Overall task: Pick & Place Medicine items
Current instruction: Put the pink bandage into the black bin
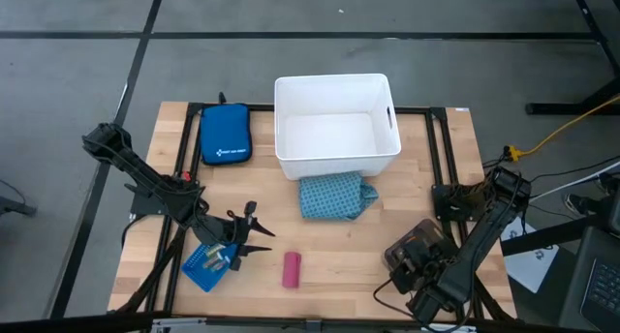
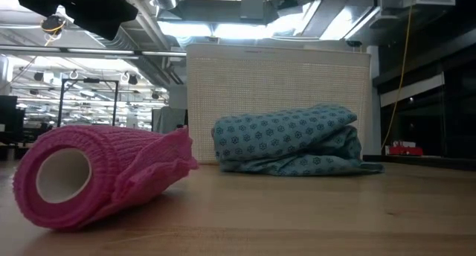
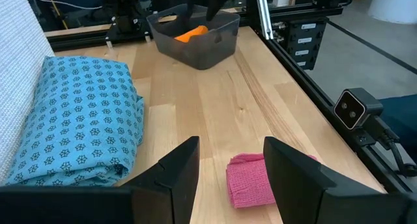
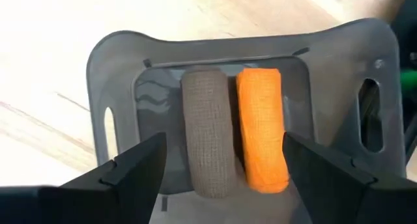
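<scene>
My left pincer [image 3: 231, 175] hangs partly open, empty, low over the bench [image 1: 339, 246], the pink roll [image 3: 251, 180] lying just beyond its fingers. Past that rests the teal patterned pack [image 3: 71, 120] beside the white bin [image 1: 334, 125]. My right pincer [image 4: 225, 165], open wider, hovers over the grey tray [image 4: 117, 68] holding brown-grey roll [image 4: 207, 129] and orange roll [image 4: 262, 126].

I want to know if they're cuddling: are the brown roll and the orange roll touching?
Not touching. The right wrist view shows the brown roll and the orange roll side by side in the grey bin, a narrow gap between their long sides.
</scene>
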